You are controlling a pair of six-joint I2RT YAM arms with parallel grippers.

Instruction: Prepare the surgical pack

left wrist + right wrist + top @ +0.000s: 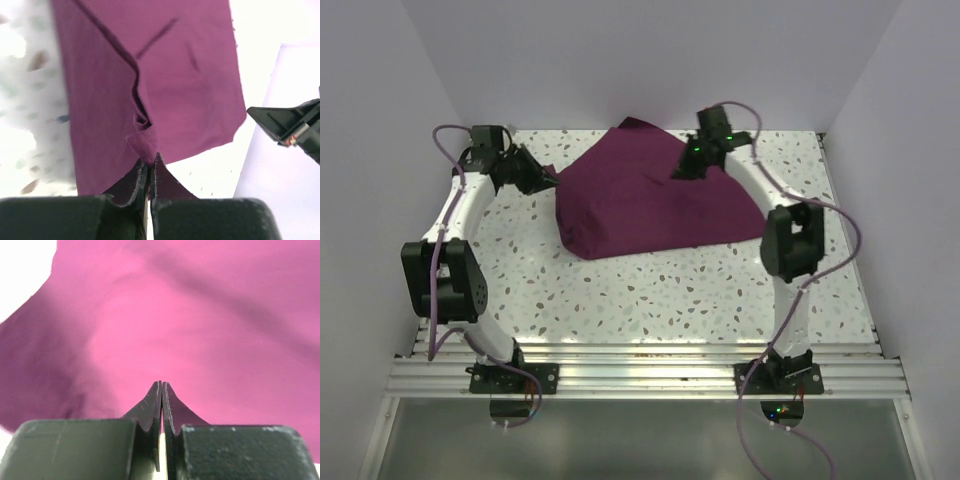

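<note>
The surgical pack shows as a maroon-purple cloth [640, 205] spread out broad and mostly smooth at the back middle of the speckled table [650, 290]. My left gripper [552, 183] sits at the cloth's left edge, shut on a small pinched fold of the cloth [190, 75]; that fold sticks out just past the left gripper [150, 159] tips. My right gripper [680, 172] is moving fast above the right part of the cloth. In the right wrist view the right gripper [161, 385] is shut, with the cloth [200, 315] filling the view behind it and nothing seen between the tips.
White walls close in the table at the back, left and right [890, 120]. An aluminium rail [640, 375] with both arm bases runs along the near edge. The right arm's black gripper body [290, 125] shows at the right of the left wrist view.
</note>
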